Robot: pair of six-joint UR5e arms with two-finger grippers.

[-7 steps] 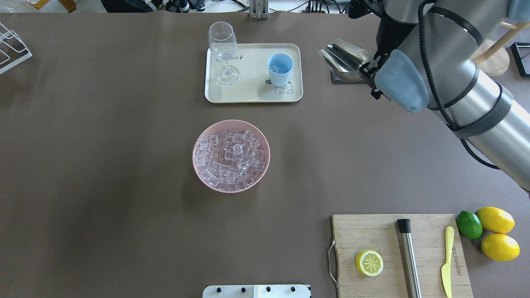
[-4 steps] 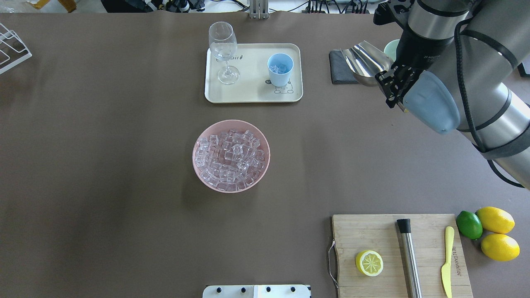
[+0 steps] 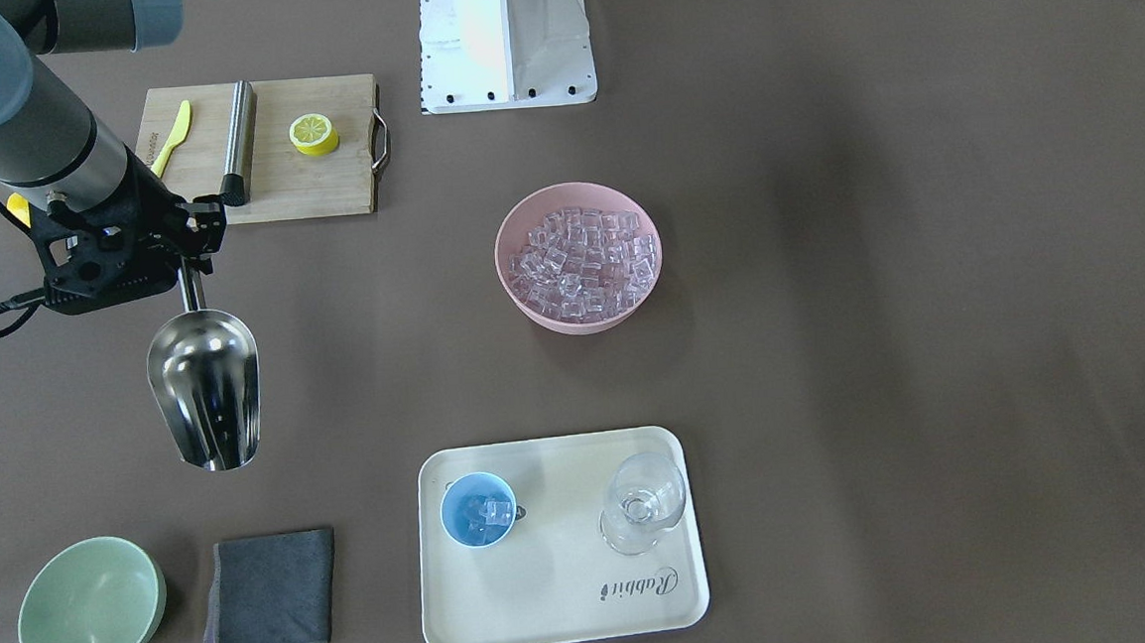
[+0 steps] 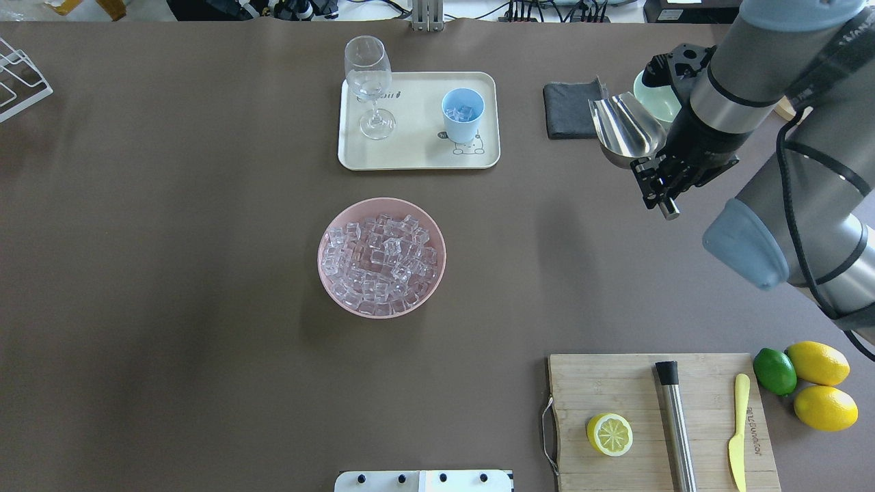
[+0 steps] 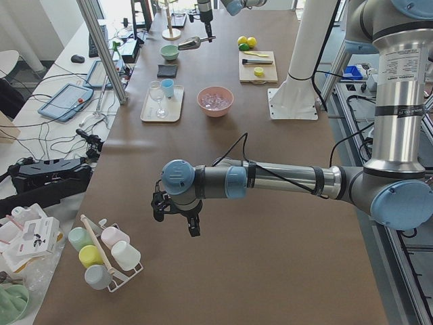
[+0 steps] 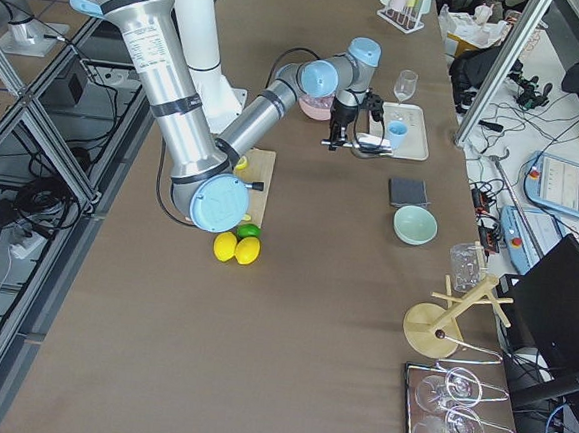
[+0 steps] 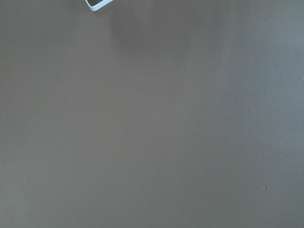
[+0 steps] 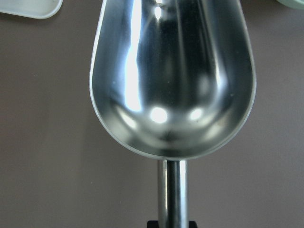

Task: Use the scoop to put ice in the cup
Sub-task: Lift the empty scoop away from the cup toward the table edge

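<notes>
So, the table (image 4: 171,273): brown-covered, and everything below sits on it or hangs over it.
Right arm (image 4: 793,184): reaches out well to the side of the tray, on the robot's right of it.
Left arm (image 5: 284,179): far from the tray, towards the other end of the table, bent low over bare brown surface.
Cutting board (image 4: 615,383): well apart from the tray, on the robot's right and close to the robot's edge. A lemon half, a steel rod and a yellow knife lie on it.
Tray (image 4: 417,162): cream, rectangular and flat on the table. I place everything else from it.
Pink bowl (image 4: 327,232): near the tray on its robot-facing side, not touching it.
Green bowl (image 3: 52,592): further from the tray than the cloth, on the robot's right.
Grey cloth (image 3: 271,593): lies flat near the tray's short end on the robot's right.
Scoop (image 4: 625,130): up off the table, off that same end of the tray, near the cloth and the green bowl. Its trough is empty and shiny in the right wrist view, and its mouth points away from the robot.
Right gripper (image 4: 657,184): fingers closed on the scoop's thin handle, whose tail end pokes out behind them.
Left gripper (image 5: 177,218): seen only from the side, so I can't tell how its fingers stand.
Stemmed glass (image 4: 369,82): upright on the tray, at the end towards the robot's left.
Cup (image 4: 463,113): upright on the tray, at the end towards the robot's right.
Ice (image 4: 379,263): most of it heaped in the pink bowl, with a few cubes inside the cup.
</notes>
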